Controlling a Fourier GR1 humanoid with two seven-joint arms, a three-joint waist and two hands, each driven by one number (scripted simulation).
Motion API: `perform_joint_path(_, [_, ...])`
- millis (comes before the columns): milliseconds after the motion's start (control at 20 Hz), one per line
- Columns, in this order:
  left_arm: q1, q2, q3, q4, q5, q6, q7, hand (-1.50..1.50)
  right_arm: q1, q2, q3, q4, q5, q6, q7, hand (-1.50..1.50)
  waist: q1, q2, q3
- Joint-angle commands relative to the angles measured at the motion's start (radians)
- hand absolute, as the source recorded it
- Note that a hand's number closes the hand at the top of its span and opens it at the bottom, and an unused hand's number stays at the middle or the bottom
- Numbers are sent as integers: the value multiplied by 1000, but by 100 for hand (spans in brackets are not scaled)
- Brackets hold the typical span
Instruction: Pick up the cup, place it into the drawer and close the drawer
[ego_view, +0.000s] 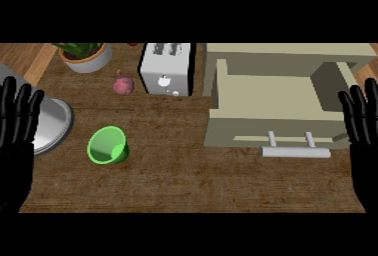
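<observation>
Resting at the frame's left and right edges, the left hand and right hand both show straight, upright fingers and hold nothing. The green cup sits on the brown counter at centre left, well apart from the open drawer at upper right.

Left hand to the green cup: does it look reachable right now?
Probably yes. The left hand rests open at the view's left edge, the same side as the cup. A round silver base pokes in between them higher up, apart from the cup, but bare counter nearer the robot leaves a way.
</observation>
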Motion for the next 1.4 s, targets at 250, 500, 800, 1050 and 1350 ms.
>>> perform_joint_path(250, [43,-44,-133,-9,-3,-65,-27,-150,1,-13,-17,-43,9,17,8,-150,-17,1,22])
perform_joint_path(500, [41,-113,-116,58,132,19,68,-150,-51,-48,30,22,68,50,74,-150,-14,2,22])
perform_joint_path(800, [113,-108,-85,143,153,-24,-48,-150,-44,-42,-11,82,49,96,1,-150,-14,2,22])
perform_joint_path(1050, [147,-86,-17,236,151,-40,-110,-150,46,-38,-13,28,26,125,-23,-150,-17,1,22])
perform_joint_path(1350, [131,-75,54,424,124,-38,-223,-150,-12,-20,-8,61,73,96,-11,-150,-17,2,22])
